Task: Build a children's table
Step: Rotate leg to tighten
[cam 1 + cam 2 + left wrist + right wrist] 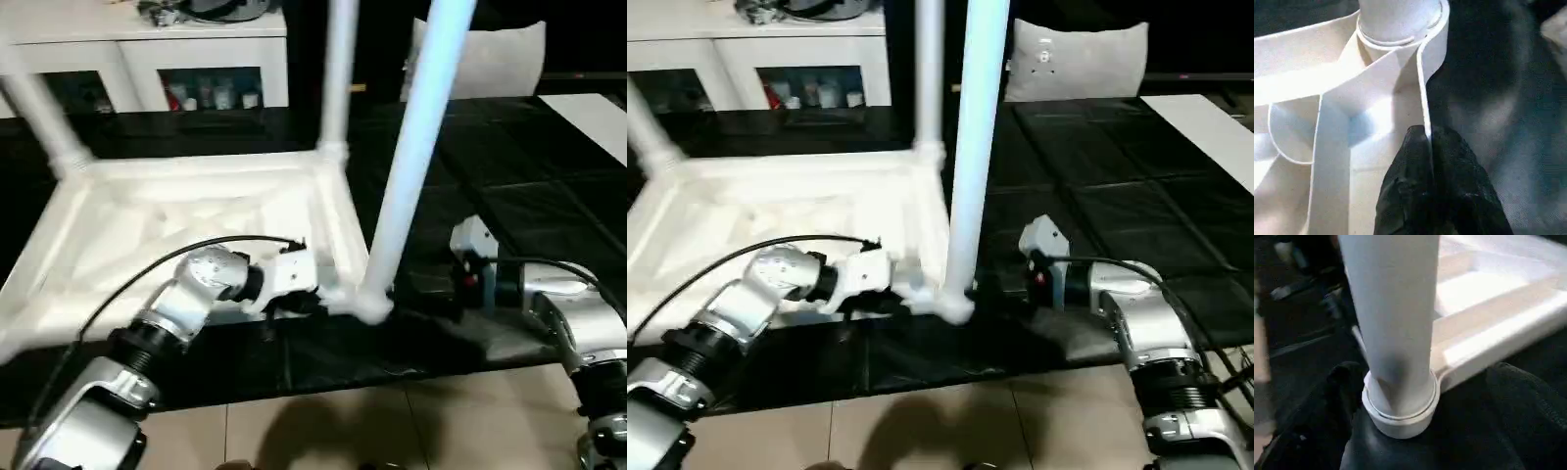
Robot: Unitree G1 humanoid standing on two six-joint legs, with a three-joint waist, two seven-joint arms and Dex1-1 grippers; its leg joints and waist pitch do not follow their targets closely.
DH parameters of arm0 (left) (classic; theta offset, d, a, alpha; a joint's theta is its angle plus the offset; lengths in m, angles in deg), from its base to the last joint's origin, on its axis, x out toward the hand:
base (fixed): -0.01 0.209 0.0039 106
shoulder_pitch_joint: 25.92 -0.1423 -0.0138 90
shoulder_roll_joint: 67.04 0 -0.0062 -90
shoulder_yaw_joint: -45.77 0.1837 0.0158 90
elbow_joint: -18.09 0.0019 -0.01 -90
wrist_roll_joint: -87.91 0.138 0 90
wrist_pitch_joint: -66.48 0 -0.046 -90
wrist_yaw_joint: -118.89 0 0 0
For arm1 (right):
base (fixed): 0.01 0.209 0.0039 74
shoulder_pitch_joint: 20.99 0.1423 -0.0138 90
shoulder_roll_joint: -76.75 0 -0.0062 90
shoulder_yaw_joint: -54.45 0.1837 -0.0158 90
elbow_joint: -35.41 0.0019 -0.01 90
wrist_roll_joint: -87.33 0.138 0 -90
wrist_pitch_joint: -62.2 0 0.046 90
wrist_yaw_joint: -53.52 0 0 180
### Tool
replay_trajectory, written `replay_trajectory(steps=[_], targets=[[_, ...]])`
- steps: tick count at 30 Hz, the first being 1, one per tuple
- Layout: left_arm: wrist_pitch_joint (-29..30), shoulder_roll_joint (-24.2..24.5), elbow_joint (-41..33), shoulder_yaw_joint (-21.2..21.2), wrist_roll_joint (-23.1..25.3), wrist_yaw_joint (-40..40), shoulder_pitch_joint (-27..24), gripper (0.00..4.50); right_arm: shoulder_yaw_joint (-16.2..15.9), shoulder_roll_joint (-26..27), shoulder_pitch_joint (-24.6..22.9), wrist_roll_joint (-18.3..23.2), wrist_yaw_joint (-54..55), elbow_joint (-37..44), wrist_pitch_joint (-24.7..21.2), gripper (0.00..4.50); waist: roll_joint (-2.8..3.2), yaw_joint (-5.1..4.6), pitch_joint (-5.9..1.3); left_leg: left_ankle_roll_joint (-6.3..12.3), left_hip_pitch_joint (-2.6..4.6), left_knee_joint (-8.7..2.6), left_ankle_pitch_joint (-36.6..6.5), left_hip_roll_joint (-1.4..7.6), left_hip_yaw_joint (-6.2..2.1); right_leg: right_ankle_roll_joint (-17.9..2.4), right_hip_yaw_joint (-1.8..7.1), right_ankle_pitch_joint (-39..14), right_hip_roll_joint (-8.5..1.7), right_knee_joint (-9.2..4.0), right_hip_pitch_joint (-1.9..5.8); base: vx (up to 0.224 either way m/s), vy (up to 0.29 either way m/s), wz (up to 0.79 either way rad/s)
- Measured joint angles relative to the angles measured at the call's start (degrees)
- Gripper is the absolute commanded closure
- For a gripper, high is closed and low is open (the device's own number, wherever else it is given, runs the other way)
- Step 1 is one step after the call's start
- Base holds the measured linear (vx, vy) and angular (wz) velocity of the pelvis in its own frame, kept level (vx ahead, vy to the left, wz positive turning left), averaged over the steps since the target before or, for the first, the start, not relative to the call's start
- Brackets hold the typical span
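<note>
Head views: the white plastic rectangular tabletop [186, 220] lies upside down, ribbed underside up, on a table covered in black sheeting in front of a white cabinet with glass doors [196, 69]. Three long white tube legs stand in its round corner sockets: the far left leg [39, 117], the far right leg [338, 73] and the near right leg [416, 147], the last one leaning a little. The step in hand appears to be seating this near leg in its corner socket [370, 305]. The left forearm reaches across the tabletop's near edge with the left gripper [312, 299] just beside that socket; the right gripper [1004, 284] comes in level from the opposite side, close to the leg's base. Left wrist view: the black left fingers [1449, 186] are together, pinched on the thin upright rim [1422, 88] of the tabletop beside the socket. Right wrist view: the right fingers [1337, 401] stand wide apart on either side of the leg's foot [1396, 357], not gripping it. The fourth leg is likely still to be fitted; the next move would call for confirming that this leg sits fully home, then fetching the remaining one while the left gripper steadies the tabletop.
</note>
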Motion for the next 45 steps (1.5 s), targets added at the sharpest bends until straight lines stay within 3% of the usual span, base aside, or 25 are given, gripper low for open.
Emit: replay_trajectory(steps=[6, 15, 26, 29, 33, 40, 42, 45], targets=[[-4.1, 1.2, 0.8, 1.5, -0.7, -6.1, 0.7, 4.50, -2.6, 0.1, 0.2, 1.7, -6.0, 0.4, -2.0, 0.67, -0.03, 0.67, -0.01, 0.00, 0.02, 0.06, 0.0, -0.01, 0.01, 0.0, 0.05, 0.0, -0.05, 0.08, 0.00, 0.000, 0.000, 0.00], [-6.4, 1.6, 2.3, 2.0, -1.1, -8.5, 1.4, 4.50, -5.3, 1.5, 0.6, 2.9, -9.8, 0.1, -4.1, 1.38, -0.12, 0.72, -0.01, -0.01, 0.02, 0.11, 0.0, 0.01, 0.01, 0.0, 0.07, 0.0, -0.04, 0.23, 0.00, 0.000, 0.000, 0.00], [-5.9, 1.6, 2.6, 1.5, -1.8, -9.0, 1.4, 4.50, -5.3, 1.7, 0.3, 3.5, -10.1, 0.2, -5.2, 2.32, -0.15, 0.74, -0.03, -0.02, 0.02, 0.11, 0.0, 0.02, 0.02, 0.0, 0.08, 0.0, -0.05, 0.23, 0.00, 0.000, 0.000, 0.00], [-2.2, 0.8, 2.2, 0.8, -2.7, -9.1, 1.3, 4.50, -4.3, 2.3, -1.2, 3.9, -8.0, 2.4, -7.5, 2.45, -0.16, 0.74, -0.03, -0.02, 0.01, 0.10, 0.0, 0.02, 0.04, 0.0, 0.09, 0.0, -0.04, 0.25, 0.00, 0.000, 0.000, 0.00], [6.7, -0.1, 0.9, -1.5, -1.9, -3.8, 0.9, 4.50, -2.1, 6.4, -2.1, 2.5, 3.1, 4.4, -9.4, 2.49, -0.15, -0.11, -0.04, -0.19, 0.15, 0.12, 0.1, 0.02, 0.08, 0.0, 0.13, 0.0, -0.04, 0.35, 0.07, 0.000, 0.000, 0.00], [14.8, -7.0, 2.2, -5.6, 0.4, 12.1, 1.1, 4.50, 3.5, 17.4, 1.0, -2.7, 31.8, 2.3, -13.0, 2.56, -0.20, -4.50, -0.01, -0.27, 0.01, 0.31, 0.2, 0.04, -0.07, 0.0, -0.20, 0.0, -0.02, -0.18, 0.03, 0.000, 0.000, 0.00], [14.8, -8.3, 2.8, -5.8, 0.8, 14.7, 1.4, 4.50, 4.3, 19.3, 1.3, -3.4, 37.5, 2.1, -13.0, 2.56, -0.20, -5.02, -0.01, -0.24, -0.02, 0.29, 0.2, 0.05, -0.11, 0.0, -0.22, 0.0, -0.01, -0.31, 0.03, 0.000, 0.000, 0.00], [13.0, -8.7, 3.8, -5.7, 1.7, 16.5, 1.7, 4.50, 5.5, 21.2, 1.5, -3.2, 41.4, 2.0, -12.9, 1.89, -0.20, -5.07, -0.01, -0.18, -0.01, 0.19, 0.1, 0.03, -0.17, 0.0, -0.22, 0.0, 0.01, -0.34, 0.03, 0.000, 0.000, 0.00]])
